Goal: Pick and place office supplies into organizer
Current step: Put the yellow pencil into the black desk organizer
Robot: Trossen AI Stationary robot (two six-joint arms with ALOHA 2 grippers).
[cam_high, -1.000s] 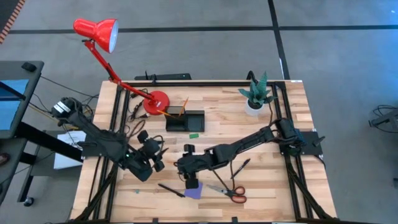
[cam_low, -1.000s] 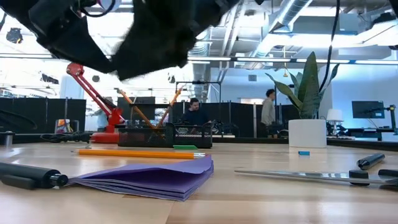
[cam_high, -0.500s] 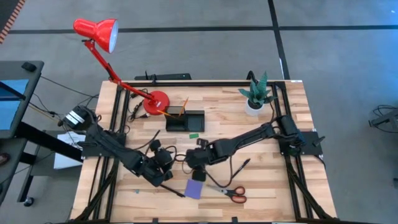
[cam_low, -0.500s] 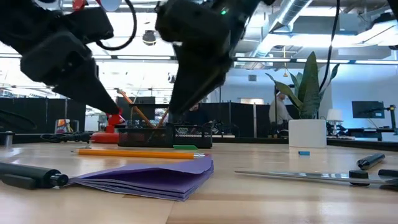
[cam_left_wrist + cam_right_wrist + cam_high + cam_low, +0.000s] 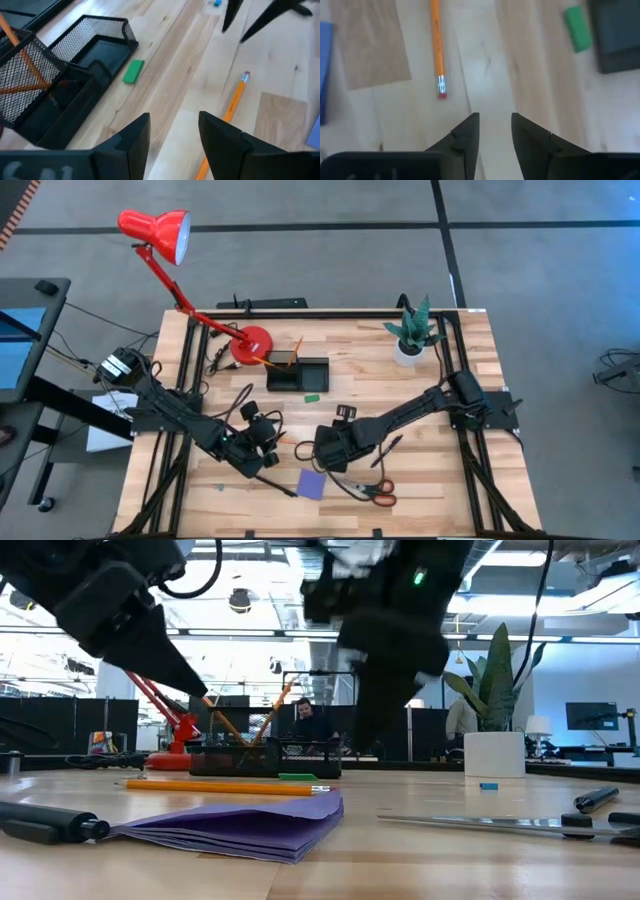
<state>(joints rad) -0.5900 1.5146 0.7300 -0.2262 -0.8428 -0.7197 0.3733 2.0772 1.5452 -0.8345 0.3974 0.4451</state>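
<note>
A: Currently, where does the right gripper (image 5: 494, 131) sit?

B: Over bare table (image 5: 440, 390) at mid-front, fingers parted by a narrow gap, nothing between them. In its wrist view an orange pencil (image 5: 436, 45) lies ahead of the fingertips, eraser end toward them, not touching. The green eraser (image 5: 577, 28) lies farther off to one side, just beside the organizer (image 5: 617, 35).

A: And the left gripper (image 5: 172, 132)?

B: Also spread, empty, hovering left of the right one in the high view. The same pencil (image 5: 231, 107) runs past one of its fingers (image 5: 225, 137); contact cannot be told. The eraser (image 5: 133, 71) lies near the organizer's (image 5: 90, 75) mesh wall, well ahead of the fingertips.

A: Organizer contents?

B: Two orange pencils (image 5: 245, 725) stand tilted and crossed in the taller mesh section.

A: Remaining items?

B: Purple notepad (image 5: 312, 483) near the front edge, close to the right gripper. Red-handled scissors (image 5: 375, 492) to its right. A black pen (image 5: 276, 485) to its left, another black pen (image 5: 388, 448) beside the right arm. Red lamp (image 5: 160, 235) and potted plant (image 5: 412, 330) at the back
</note>
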